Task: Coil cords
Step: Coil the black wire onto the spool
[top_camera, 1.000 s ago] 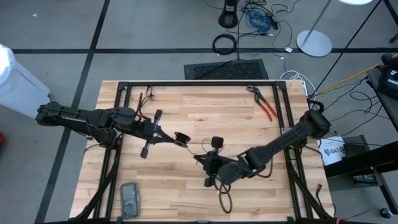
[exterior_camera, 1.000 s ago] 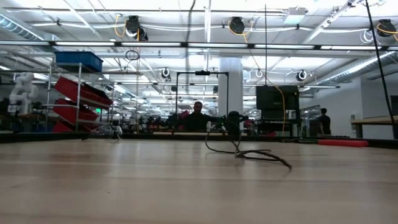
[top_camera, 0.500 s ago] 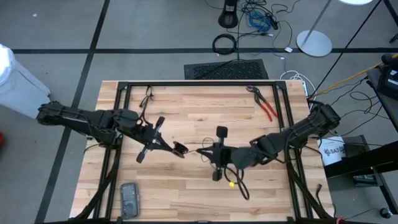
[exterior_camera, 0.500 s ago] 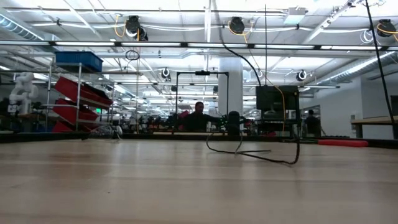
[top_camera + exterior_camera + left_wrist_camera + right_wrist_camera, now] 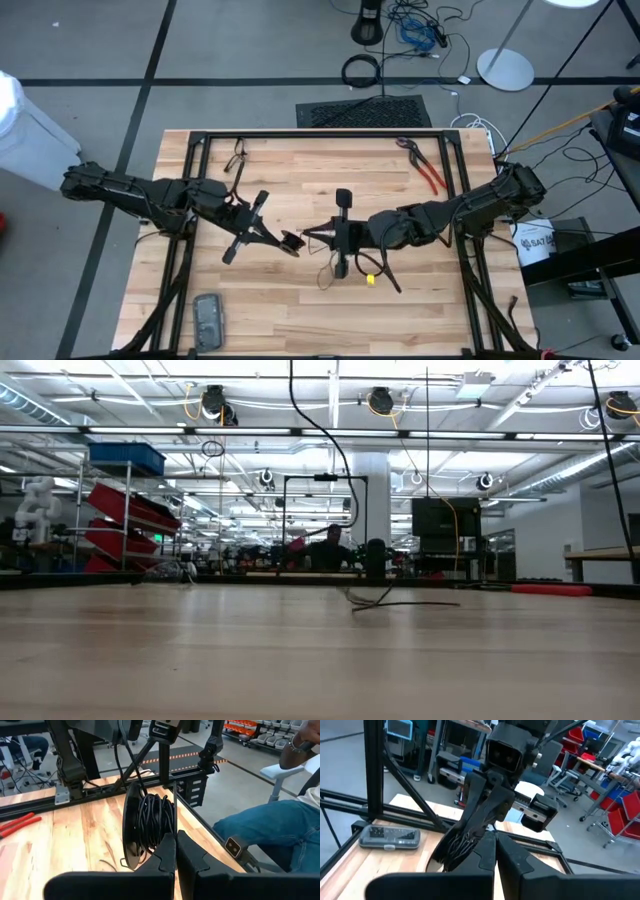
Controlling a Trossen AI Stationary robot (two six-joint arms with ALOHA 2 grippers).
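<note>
The thin black cord is partly wound into a small coil (image 5: 152,817), which sits at the tips of my left gripper (image 5: 291,241) over the middle of the table. A taut strand (image 5: 316,234) runs from the coil to my right gripper (image 5: 334,233), which is shut. Below that gripper the cord hangs in slack loops (image 5: 330,277) onto the wood. In the low view a cable hangs in from the picture's top, clear of the tabletop. My left gripper pinches the coil's near side (image 5: 159,837) between its two fingertips, coming nearly level from the table's left. The coil stands on edge, lifted clear of the table. My right gripper is shut on the strand (image 5: 326,233) beside the coil, coming nearly level from the table's right. Its own fingers hide the exact spot. The rest of the cord hangs slack below it onto the table.
Red-handled pliers (image 5: 426,166) lie at the far right of the tabletop. A flat grey device (image 5: 207,320) lies at the near left corner. A black frame (image 5: 300,133) borders the table. A seated person's legs (image 5: 270,830) show beyond the table's edge.
My right gripper has risen and gone toward the table's far edge, closer to the coil, turning more level. It has drawn cord up off the wood. The loops have slid along the table, and less cord lies flat.
</note>
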